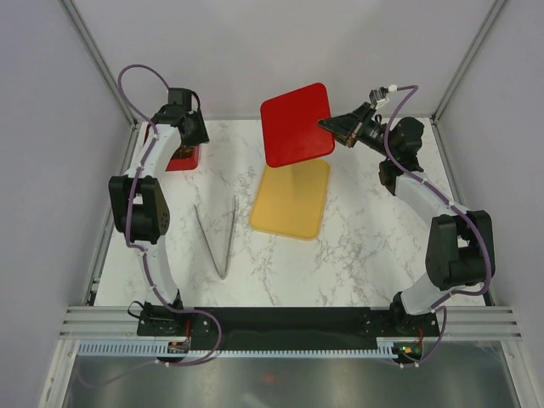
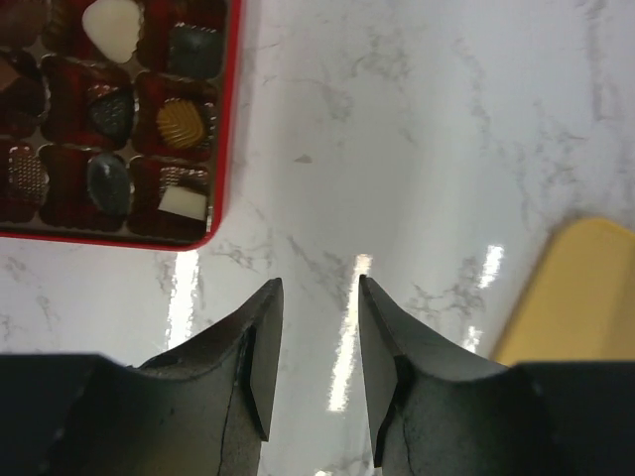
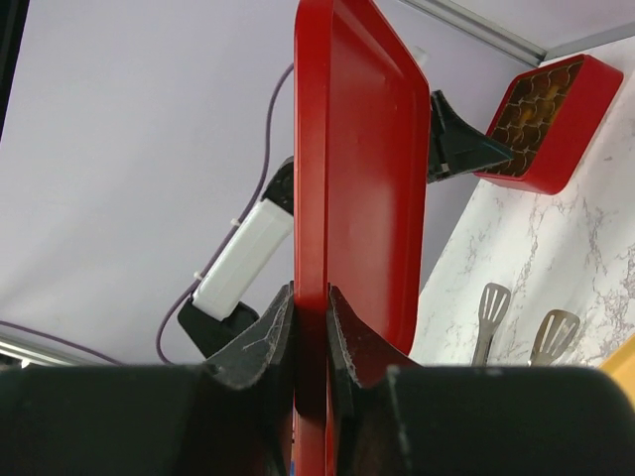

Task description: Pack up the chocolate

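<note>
Marble table (image 1: 357, 255), chocolate (image 2: 111, 28) sitting in the red box (image 2: 99, 236) far left, right gripper (image 3: 311, 297) clamped on the raised red lid (image 3: 367, 149), left gripper (image 2: 317, 288) ajar and empty, so I reckon next is squaring that lid over the box.

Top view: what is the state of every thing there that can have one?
red lid: lifted, gripped at its edge.
right gripper: shut on the red lid.
left gripper: open, empty.
red box: uncovered, chocolates in compartments.
yellow tray: flat, bare.
tongs: lying flat, spread open.

Chocolate (image 2: 179, 121) in box (image 2: 99, 236) at far left; tongs (image 1: 223, 270) left of tray (image 1: 293, 204)
</note>
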You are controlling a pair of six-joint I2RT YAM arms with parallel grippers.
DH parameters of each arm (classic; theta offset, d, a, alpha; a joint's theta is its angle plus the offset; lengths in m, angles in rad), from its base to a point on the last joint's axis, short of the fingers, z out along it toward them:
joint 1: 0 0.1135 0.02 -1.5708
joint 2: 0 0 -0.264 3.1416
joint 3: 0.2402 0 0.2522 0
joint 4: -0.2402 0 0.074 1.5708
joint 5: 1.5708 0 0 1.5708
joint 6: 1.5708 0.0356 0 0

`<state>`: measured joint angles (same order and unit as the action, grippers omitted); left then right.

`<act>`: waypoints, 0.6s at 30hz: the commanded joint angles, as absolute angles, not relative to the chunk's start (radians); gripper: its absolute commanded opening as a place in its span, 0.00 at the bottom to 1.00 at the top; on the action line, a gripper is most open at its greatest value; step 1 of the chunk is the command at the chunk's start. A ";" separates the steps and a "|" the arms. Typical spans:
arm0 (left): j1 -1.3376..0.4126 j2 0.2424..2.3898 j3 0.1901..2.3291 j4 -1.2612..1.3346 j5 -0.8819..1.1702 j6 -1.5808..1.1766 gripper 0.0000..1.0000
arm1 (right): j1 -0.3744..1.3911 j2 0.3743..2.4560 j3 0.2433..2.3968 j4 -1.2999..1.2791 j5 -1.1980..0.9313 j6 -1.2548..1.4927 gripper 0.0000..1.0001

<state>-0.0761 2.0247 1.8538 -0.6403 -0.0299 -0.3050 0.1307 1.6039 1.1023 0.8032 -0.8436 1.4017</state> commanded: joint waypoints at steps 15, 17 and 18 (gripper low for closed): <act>-0.025 2.192 1.962 -0.669 -0.144 -0.153 0.41 | 0.127 1.577 1.124 0.825 -0.854 1.333 0.00; -0.025 2.210 1.968 -0.664 -0.135 -0.147 0.40 | 0.127 1.572 1.120 0.819 -0.854 1.325 0.00; -0.025 2.218 1.970 -0.666 -0.130 -0.146 0.40 | 0.126 1.571 1.117 0.815 -0.854 1.322 0.00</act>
<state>-0.0257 2.1899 1.9251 -0.6785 -0.1146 -0.1959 0.1303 1.6035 1.1023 0.7795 -0.8448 1.3491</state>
